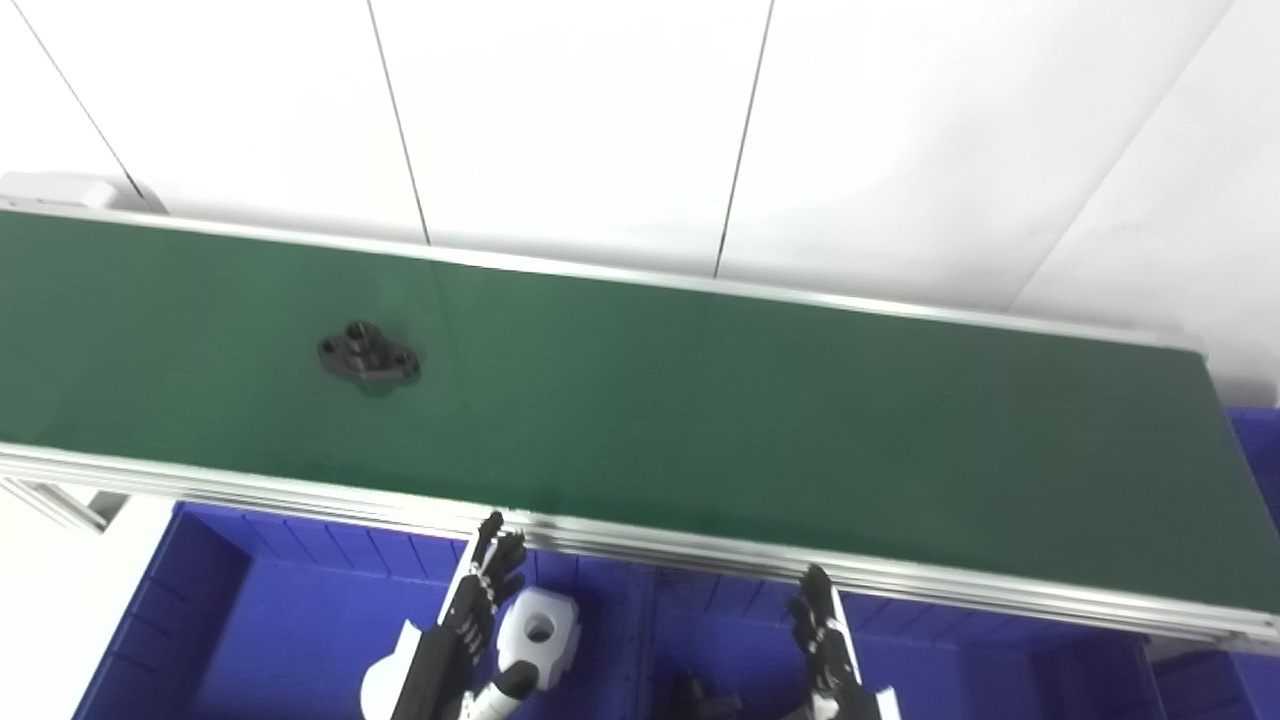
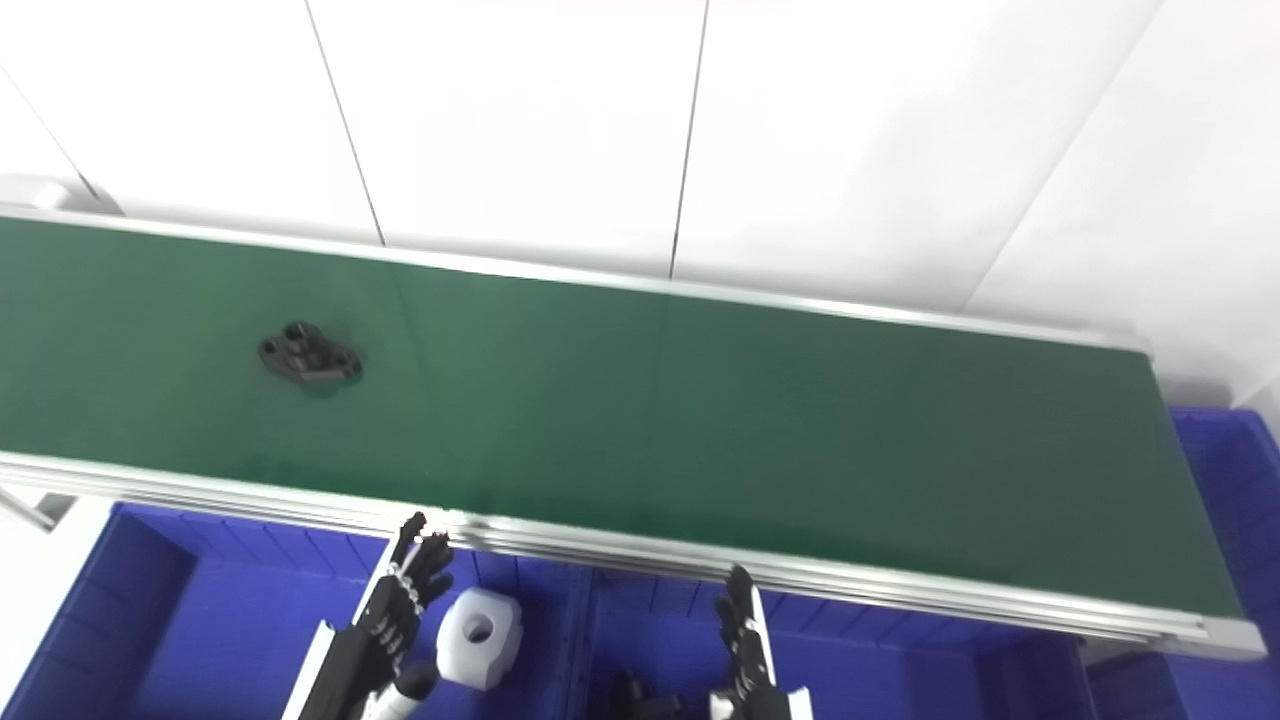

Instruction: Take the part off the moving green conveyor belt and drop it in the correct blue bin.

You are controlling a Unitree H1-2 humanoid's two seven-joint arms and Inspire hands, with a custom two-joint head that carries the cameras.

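Note:
A black flanged part [image 1: 368,354] lies on the green conveyor belt [image 1: 700,420], toward its left side. Both hands hover low over the blue bins, short of the belt's near rail. My left hand [image 1: 480,600] is open, fingers stretched toward the belt, holding nothing. My right hand [image 1: 822,630] is also open with fingers extended and apart. A white part [image 1: 538,630] rests in the left blue bin [image 1: 260,620] beside the left hand. A dark part [image 1: 695,695] shows at the bottom of the middle blue bin [image 1: 720,620].
The aluminium rail [image 1: 650,545] runs along the belt's near edge, above the bins. Another blue bin [image 1: 1262,470] sits past the belt's right end. White wall panels stand behind the belt.

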